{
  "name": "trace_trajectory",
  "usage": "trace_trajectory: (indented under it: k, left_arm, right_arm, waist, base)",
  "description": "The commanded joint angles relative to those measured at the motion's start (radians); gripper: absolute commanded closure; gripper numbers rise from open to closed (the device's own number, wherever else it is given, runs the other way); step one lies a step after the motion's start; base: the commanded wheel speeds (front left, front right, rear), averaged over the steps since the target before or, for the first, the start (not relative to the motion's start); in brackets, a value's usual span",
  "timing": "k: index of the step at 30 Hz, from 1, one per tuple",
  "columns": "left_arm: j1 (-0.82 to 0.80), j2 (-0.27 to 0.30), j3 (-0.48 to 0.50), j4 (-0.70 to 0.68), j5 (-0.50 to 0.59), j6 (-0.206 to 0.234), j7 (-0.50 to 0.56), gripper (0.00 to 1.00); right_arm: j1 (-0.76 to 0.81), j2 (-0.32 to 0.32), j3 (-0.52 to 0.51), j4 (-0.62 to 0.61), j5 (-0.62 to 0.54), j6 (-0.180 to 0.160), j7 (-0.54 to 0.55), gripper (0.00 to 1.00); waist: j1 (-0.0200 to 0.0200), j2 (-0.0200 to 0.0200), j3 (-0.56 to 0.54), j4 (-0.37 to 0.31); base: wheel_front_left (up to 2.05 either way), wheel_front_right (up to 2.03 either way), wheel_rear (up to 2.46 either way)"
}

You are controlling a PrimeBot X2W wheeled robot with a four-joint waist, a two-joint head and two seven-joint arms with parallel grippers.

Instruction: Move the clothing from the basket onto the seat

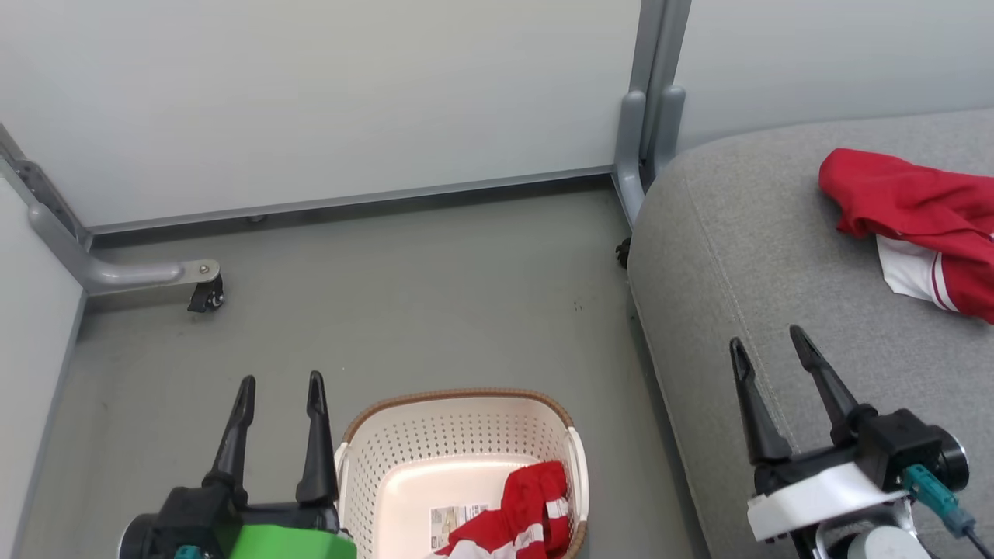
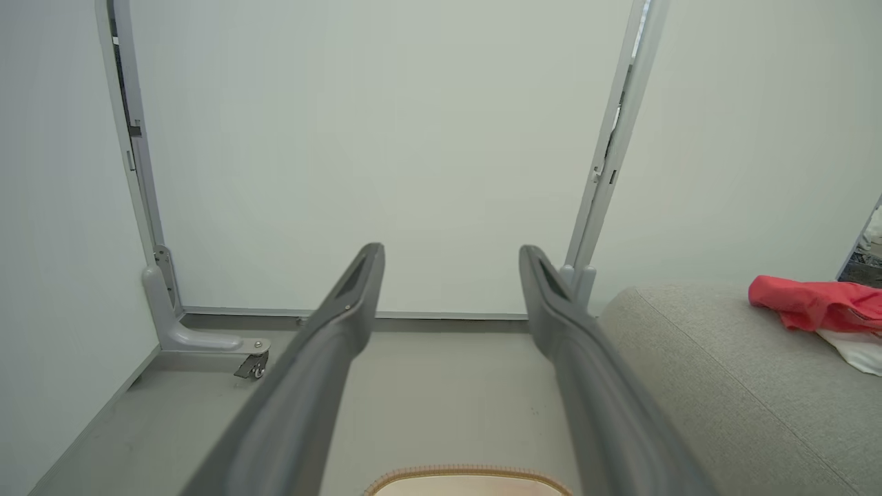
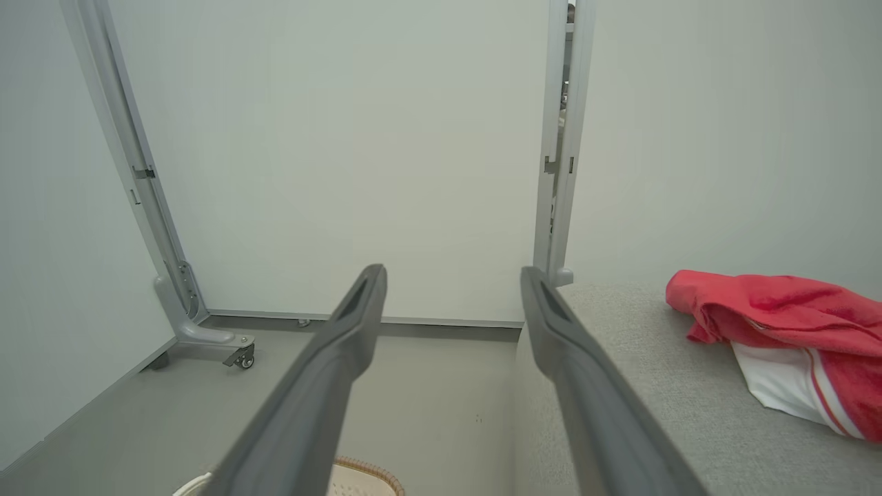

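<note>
Grey floor (image 1: 388,310) and pale partition panels (image 1: 311,93) behind, with the basket (image 1: 458,435) at the lower middle of the head frame and the seat (image 1: 738,256) filling the right side. First garment (image 1: 916,202) of the clothing already on the seat, at the upper right of the frame, red with a white striped panel, well apart from the cushion's front edge. Second garment (image 1: 536,505) in the basket, bunched against the right wall, beside a paper label (image 1: 454,522) on the bottom; partly cut by the lower frame edge, so impossible to tell about more cloth beneath. Left jaws at the lower left, next to the basket's left rim in the frame, spread fully wide and holding nothing. Right jaws at the lower right, over the front part of the seat, equally wide and empty. Step in hand, as a judgement: reaching into the basket for the second garment. For doing it well: probably take the right jaws, standing on the seat side; come down from above, inside the rim, without pushing the light plastic wall; aim at the highest fold of the bunch, not at the flat striped hem; close on several layers together, against slipping of thin fabric; lift straight up, high enough for the hanging part to clear the brown rim, otherwise danger of dragging or tipping the basket; then carry over to free grey cushion near the first garment and open only with the cloth resting there.
</note>
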Motion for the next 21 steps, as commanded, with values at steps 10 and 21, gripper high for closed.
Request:
trace_trajectory:
  k: [10, 21]
  left_arm:
    - [0.074, 0.001, -0.022, 0.027, 0.042, 0.008, 0.000, 0.00]
    - [0.053, 0.001, -0.027, 0.041, 0.038, 0.011, 0.000, 0.00]
  right_arm:
    - [0.099, 0.022, 0.012, 0.005, -0.013, -0.001, -0.003, 0.00]
    - [0.084, 0.020, 0.008, 0.011, -0.011, -0.001, -0.003, 0.00]
  waist:
    - [0.0001, 0.0000, -0.063, -0.017]
    - [0.0001, 0.0000, -0.072, -0.018]
  base:
    - [0.00, 0.00, 0.00]
    - [0.00, 0.00, 0.00]
